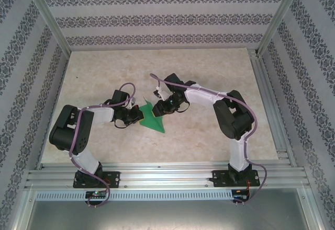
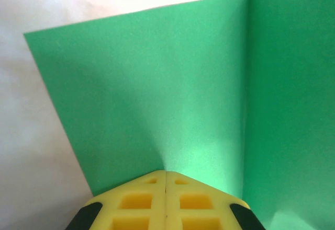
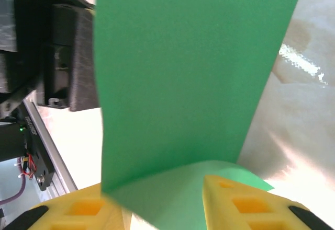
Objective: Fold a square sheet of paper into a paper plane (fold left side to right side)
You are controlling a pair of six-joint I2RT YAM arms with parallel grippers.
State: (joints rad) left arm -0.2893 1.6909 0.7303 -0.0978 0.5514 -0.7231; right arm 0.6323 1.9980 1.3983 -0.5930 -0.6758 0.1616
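The square sheet of paper (image 1: 153,117) is bright green and lies creased on the table between the two arms. In the left wrist view the sheet (image 2: 157,83) shows a straight crease on its right. My left gripper (image 2: 166,173) is shut, its yellow fingertips together and resting on the sheet's near part. My left gripper (image 1: 137,114) sits at the sheet's left corner. In the right wrist view a flap of the sheet (image 3: 183,73) stands upright in front of my right gripper (image 3: 162,209). Its jaws are open, with the paper's lower edge loose between the fingers. My right gripper (image 1: 160,107) is at the sheet's right side.
The pale marbled tabletop (image 1: 209,73) is walled by patterned panels, with aluminium rails (image 1: 272,110) along the right and near edges. The left arm's black body (image 3: 57,57) looms close behind the raised flap in the right wrist view.
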